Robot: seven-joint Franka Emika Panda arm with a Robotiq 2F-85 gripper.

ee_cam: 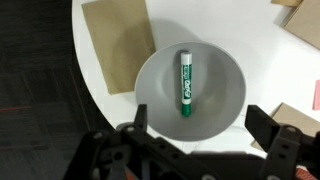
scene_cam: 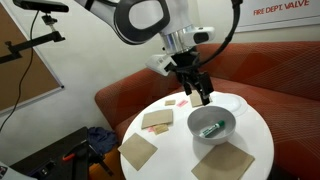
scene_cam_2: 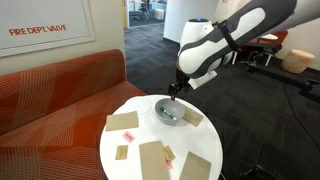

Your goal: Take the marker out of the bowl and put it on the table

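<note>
Gripper (ee_cam: 200, 122) hovers over bowl (ee_cam: 225, 90), jaws wide and empty; green marker (ee_cam: 185, 82) lies flat mid-bowl; risk: fingers catch the curved wall, marker rolls, bowl skids on table (ee_cam: 220, 25).

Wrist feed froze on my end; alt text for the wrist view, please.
A short green-and-whitish marker lies in the middle of a round light-grey bowl, seen from above. The black gripper is open, its fingers low in frame, flanking the bowl. A brown paper napkin lies beside it on the white table.
</note>
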